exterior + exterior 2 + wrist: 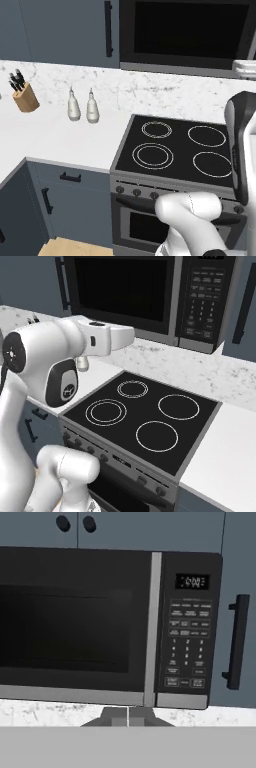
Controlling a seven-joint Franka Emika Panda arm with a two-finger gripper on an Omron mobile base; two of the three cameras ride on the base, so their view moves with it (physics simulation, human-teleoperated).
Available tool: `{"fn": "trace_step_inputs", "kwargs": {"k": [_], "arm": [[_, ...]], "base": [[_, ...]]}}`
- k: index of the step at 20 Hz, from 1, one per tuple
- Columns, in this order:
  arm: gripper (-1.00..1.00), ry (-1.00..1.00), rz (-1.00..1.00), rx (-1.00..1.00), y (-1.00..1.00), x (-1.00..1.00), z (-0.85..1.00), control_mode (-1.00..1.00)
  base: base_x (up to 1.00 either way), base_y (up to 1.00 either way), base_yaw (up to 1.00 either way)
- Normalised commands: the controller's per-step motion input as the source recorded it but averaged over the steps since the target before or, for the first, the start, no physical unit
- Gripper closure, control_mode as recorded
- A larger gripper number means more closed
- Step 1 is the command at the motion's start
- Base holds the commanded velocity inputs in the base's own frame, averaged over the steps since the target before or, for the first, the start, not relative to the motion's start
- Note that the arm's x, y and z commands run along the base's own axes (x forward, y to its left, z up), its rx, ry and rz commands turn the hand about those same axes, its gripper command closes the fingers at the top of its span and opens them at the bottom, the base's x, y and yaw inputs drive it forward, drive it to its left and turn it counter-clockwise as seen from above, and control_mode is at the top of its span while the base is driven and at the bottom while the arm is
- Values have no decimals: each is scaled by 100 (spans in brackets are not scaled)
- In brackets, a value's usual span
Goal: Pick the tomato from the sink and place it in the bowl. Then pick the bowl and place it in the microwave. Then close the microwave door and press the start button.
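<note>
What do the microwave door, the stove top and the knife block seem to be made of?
Microwave door: dark glossy glass, with what looks like a brushed-metal strip along its edge. Stove top: smooth black glass, likely ceramic, with printed rings. Knife block: light matte wood, apparently.

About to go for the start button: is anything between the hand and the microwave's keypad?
Nothing visible. In the hand view the shut hand faces the microwave straight on, door closed, and its keypad lies up and right of the fingertips with open air between.
</note>
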Motion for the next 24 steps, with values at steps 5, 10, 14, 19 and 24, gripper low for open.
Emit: {"fn": "trace_step_inputs", "kwargs": {"k": [5,10,14,19,24], "arm": [[100,1,0,5,-42,0,6,-100],[100,-2,0,7,-34,3,23,-100],[100,0,0,4,-34,16,11,-100],[100,0,0,0,-27,19,-1,-100],[100,0,0,0,-14,17,-14,-100]], "base": [[0,0,0],[0,0,0],[0,0,0],[0,0,0],[0,0,0]]}}
